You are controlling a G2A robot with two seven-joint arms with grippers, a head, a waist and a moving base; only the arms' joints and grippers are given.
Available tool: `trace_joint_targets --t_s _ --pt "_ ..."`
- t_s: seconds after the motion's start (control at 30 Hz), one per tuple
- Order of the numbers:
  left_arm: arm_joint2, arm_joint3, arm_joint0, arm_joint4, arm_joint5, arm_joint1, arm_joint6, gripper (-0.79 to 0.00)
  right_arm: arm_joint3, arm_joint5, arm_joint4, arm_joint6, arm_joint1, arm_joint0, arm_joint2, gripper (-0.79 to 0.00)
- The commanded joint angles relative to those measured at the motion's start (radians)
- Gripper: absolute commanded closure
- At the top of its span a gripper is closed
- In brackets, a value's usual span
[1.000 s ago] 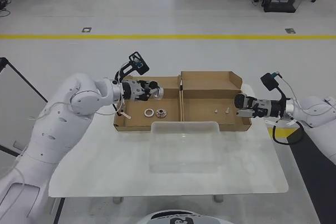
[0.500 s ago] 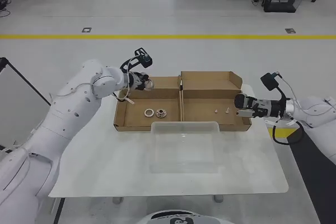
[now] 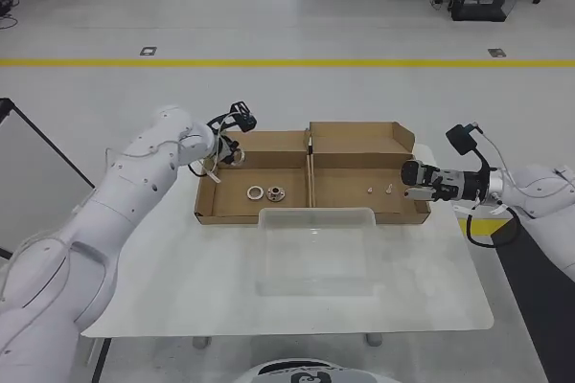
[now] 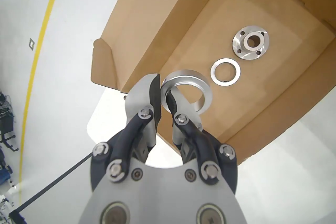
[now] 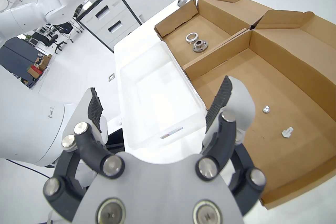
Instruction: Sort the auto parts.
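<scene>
Ring clamped in left fingers over box corner; right fingers apart; washer, flange inside.

White arms carry silver claws with black pads.

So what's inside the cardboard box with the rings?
The brown cardboard box holds a flat silver metal ring and a silver flanged metal hub on its floor. The left claw holds a thicker silver ring over one corner, covering some floor there.

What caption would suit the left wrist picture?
Left gripper pinches a metal ring near a cardboard box holding a washer and flanged hub.
</scene>
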Motion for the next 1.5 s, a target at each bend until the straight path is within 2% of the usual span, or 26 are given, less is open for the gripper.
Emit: trace_joint_targets --t_s 0.0,0.1,0.3,0.67,1.47 --pt "0.008 0.023 -0.003 -0.005 -0.010 -0.009 -0.015 0.000 0.000 0.000 0.000 0.000 0.000 0.000 0.000 -0.785" --pt "0.043 0.070 0.018 0.038 -0.012 -0.028 0.029 0.000 0.000 0.000 0.000 0.000 0.000 0.000 0.000 -0.785" --pt "0.064 0.152 0.005 0.051 -0.032 -0.060 0.068 0.000 0.000 0.000 0.000 0.000 0.000 0.000 0.000 -0.785" --pt "0.080 0.237 -0.029 0.062 -0.073 -0.105 0.063 0.000 0.000 0.000 0.000 0.000 0.000 0.000 0.000 -0.785" --pt "0.081 0.243 -0.032 0.063 -0.075 -0.108 0.063 0.000 0.000 0.000 0.000 0.000 0.000 0.000 0.000 -0.785"
